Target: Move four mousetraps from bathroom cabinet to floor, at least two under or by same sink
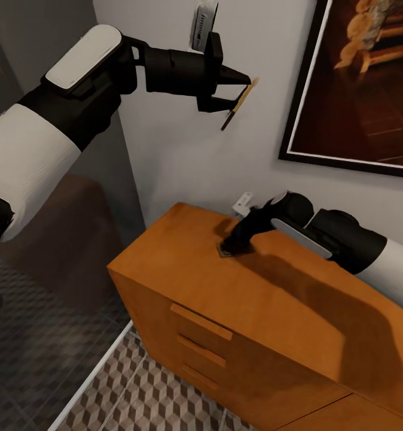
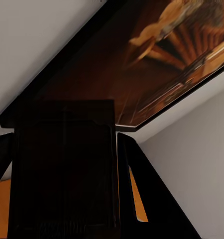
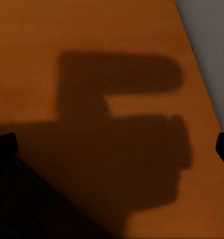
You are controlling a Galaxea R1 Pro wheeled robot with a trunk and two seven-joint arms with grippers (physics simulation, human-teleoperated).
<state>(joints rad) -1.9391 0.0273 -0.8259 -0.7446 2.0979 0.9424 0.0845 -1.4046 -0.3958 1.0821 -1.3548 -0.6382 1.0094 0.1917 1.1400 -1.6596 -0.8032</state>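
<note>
left pincer (image 1: 240,93) – clamped on raised mousetrap (image 1: 240,103) | right pincer (image 1: 234,244) – at second mousetrap (image 1: 227,252) on cabinet (image 1: 183,269), grip unclear

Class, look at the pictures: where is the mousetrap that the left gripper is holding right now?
In the head view, the mousetrap is held aloft in the left gripper, near the wall, left of the framed picture and above the cabinet.

Smooth, matt orange-brown wood forms the cabinet (image 1: 273,311); the floor (image 1: 159,395) is patterned tile; the wall (image 1: 183,161) is flat, matt grey.
</note>
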